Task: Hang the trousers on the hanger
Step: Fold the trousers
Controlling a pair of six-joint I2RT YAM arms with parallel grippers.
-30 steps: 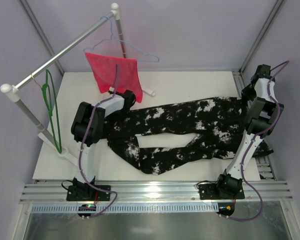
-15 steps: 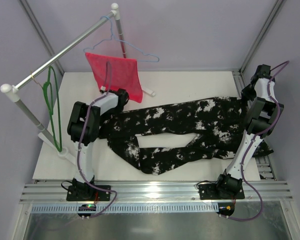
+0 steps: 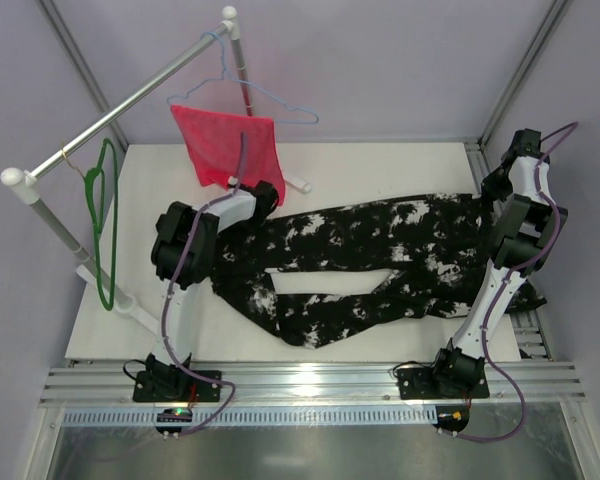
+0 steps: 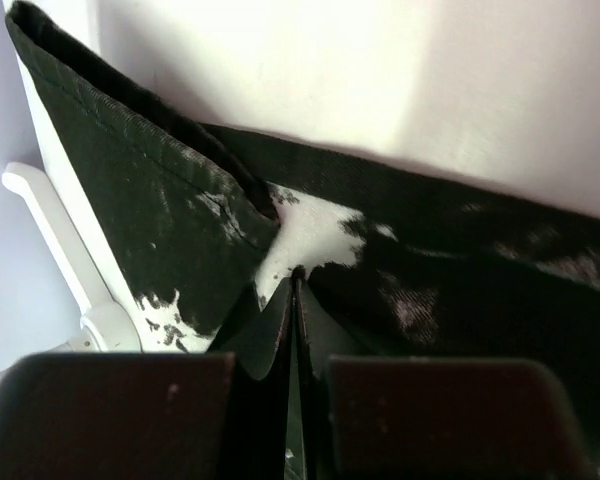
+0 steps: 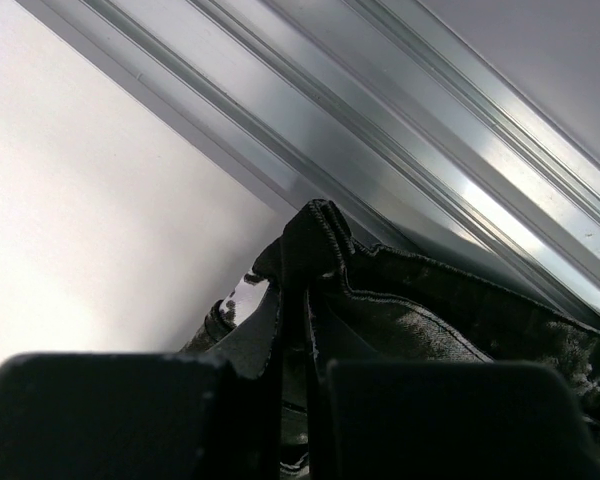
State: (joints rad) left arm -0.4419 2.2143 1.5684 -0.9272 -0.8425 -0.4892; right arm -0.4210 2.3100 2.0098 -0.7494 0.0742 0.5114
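The black, white-splotched trousers [image 3: 360, 240] lie spread across the white table, legs to the left and waist to the right. My left gripper [image 3: 268, 193] sits at the upper leg's end. In the left wrist view it [image 4: 297, 275] is shut, with a fold of the trousers [image 4: 460, 290] pinched at its tips. My right gripper [image 3: 498, 195] is at the waist by the table's right edge. Its wrist view shows it [image 5: 307, 288] shut on the hemmed edge of the trousers [image 5: 420, 320]. The green hanger [image 3: 102, 230] hangs from the rail at far left, apart from both grippers.
A red mesh cloth [image 3: 235, 145] hangs on a pale blue hanger [image 3: 280, 105] from the slanted metal rail [image 3: 120, 110]. The rack's white foot [image 4: 60, 250] lies just left of my left gripper. Aluminium rails [image 5: 400, 130] run along the table's right edge.
My left arm swung left, then back right, dragging the leg end so the gap between the legs narrowed. The green hanger's lower end swung slightly left. The right arm has not moved.
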